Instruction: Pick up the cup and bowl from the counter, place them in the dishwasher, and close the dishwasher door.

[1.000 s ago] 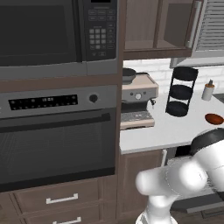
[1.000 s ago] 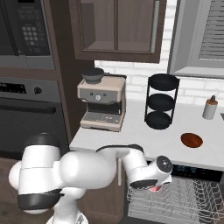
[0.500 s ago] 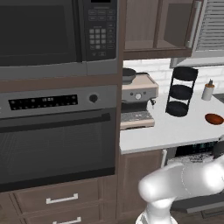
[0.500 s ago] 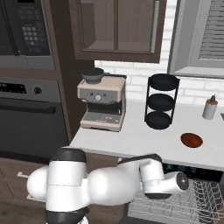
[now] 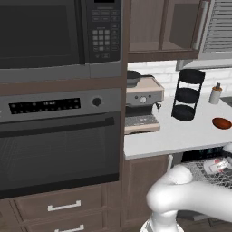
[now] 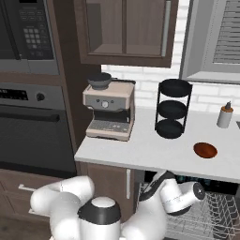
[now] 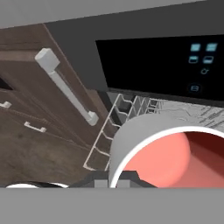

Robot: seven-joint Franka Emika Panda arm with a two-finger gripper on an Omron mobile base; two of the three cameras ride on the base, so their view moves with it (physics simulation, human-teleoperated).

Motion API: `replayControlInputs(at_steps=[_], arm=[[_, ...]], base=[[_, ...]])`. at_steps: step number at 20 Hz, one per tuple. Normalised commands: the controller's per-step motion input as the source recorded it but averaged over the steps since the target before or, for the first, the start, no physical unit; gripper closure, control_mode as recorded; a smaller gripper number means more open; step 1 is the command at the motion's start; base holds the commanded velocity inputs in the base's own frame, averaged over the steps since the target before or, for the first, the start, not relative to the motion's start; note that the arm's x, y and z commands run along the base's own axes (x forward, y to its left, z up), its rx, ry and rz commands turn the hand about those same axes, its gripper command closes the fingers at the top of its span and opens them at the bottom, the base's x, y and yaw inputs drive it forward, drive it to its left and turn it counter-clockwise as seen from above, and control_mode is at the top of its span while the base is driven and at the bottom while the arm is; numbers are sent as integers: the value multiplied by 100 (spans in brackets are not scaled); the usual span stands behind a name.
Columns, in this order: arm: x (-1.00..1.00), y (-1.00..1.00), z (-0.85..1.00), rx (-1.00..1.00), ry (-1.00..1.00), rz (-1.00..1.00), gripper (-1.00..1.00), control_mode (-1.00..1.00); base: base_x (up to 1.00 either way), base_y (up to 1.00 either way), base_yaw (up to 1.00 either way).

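My gripper is shut on the cup, grey outside and pinkish-red inside, which looms large in the hand view. Just beyond the cup are the dishwasher's grey wire rack and its dark control strip with blue-green lights. In the left base view the cup hangs over the pulled-out rack, under the counter. The reddish-brown bowl rests on the counter to the right. The dishwasher door is folded down open, partly in view below the rack.
A black three-tier rack and a coffee machine stand on the counter, with a small bottle at the far right. The oven fills the left. A cabinet with a bar handle flanks the dishwasher.
The arm has shifted slightly right and down with the cup, still over the dishwasher rack. The bowl has stayed put.
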Motion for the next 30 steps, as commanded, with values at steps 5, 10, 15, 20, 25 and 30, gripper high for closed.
replayControlInputs(at_steps=[5,10,15,20,25,30], arm=[[34,0,-64,0,8,-2,100,-100],[0,0,-60,0,2,-5,100,-100],[-9,0,-29,6,0,-2,100,-100],[0,0,-16,3,0,0,-100,-100],[8,0,0,1,3,0,-100,-100],[3,-6,5,-24,17,-1,-100,-100]], base=[[0,0,0],[0,0,0],[0,0,0],[0,0,0],[0,0,0],[0,0,0]])
